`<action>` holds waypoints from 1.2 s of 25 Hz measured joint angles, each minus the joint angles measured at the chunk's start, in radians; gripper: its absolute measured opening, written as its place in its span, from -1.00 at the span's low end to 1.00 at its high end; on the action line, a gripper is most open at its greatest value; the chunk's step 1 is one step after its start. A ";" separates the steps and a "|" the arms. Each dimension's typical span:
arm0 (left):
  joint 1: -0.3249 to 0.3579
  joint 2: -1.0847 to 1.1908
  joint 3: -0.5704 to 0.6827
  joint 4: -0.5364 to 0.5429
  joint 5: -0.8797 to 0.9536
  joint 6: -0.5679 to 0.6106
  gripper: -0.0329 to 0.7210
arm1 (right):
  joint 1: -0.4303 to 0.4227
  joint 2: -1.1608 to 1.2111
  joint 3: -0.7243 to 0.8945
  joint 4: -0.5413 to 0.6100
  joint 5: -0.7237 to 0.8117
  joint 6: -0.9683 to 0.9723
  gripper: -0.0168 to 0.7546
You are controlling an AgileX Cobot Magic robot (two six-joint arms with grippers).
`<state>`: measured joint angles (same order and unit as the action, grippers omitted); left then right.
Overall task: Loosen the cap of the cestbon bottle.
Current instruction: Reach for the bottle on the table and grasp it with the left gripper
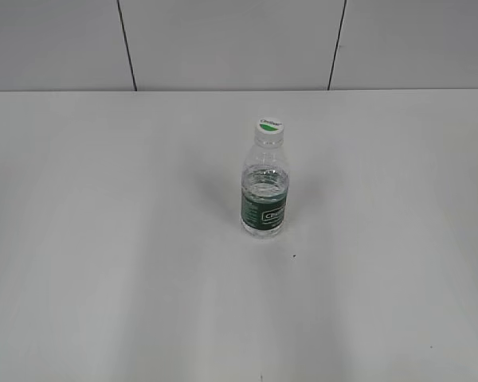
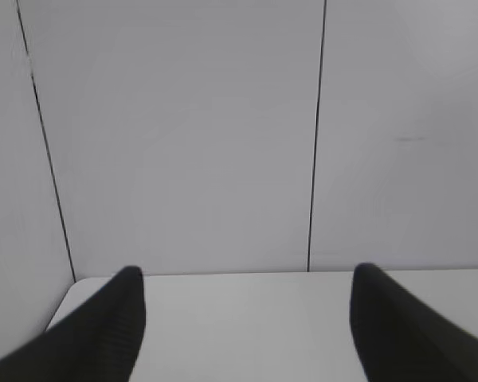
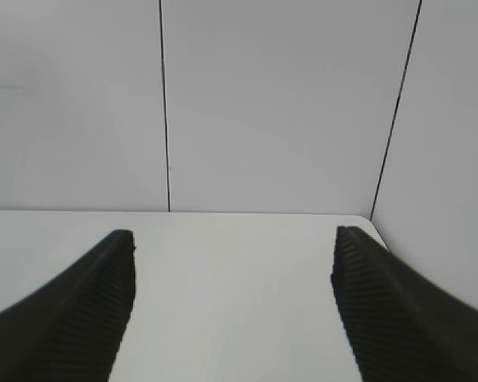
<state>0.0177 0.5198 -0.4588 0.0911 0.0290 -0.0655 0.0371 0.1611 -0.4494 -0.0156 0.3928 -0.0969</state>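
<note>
Standing upright mid-desk (image 1: 103,278), cestbon bottle (image 1: 264,187) with cap (image 1: 270,126) uppermost; neither arm visibly nearer; both jaws wide, empty.

Black, finely ribbed, tapering fingers (image 2: 103,334) on left and right wrists (image 3: 386,310).

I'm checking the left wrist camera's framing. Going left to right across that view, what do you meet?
Left finger → bare table with the wall seam above it → right finger. No bottle shows here.
</note>
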 joint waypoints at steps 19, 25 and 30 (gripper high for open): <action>0.000 0.464 0.010 0.006 -0.433 0.000 0.38 | 0.000 0.437 0.004 -0.015 -0.473 0.000 0.57; -0.075 0.547 0.010 0.022 -0.522 0.000 0.38 | 0.000 0.548 0.004 -0.015 -0.580 0.000 0.57; -0.139 0.642 0.010 0.083 -0.614 0.000 0.37 | 0.000 0.615 0.004 -0.015 -0.662 0.000 0.57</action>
<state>-0.1215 1.1614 -0.4490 0.1740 -0.5847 -0.0655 0.0371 0.7762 -0.4458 -0.0303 -0.2692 -0.0969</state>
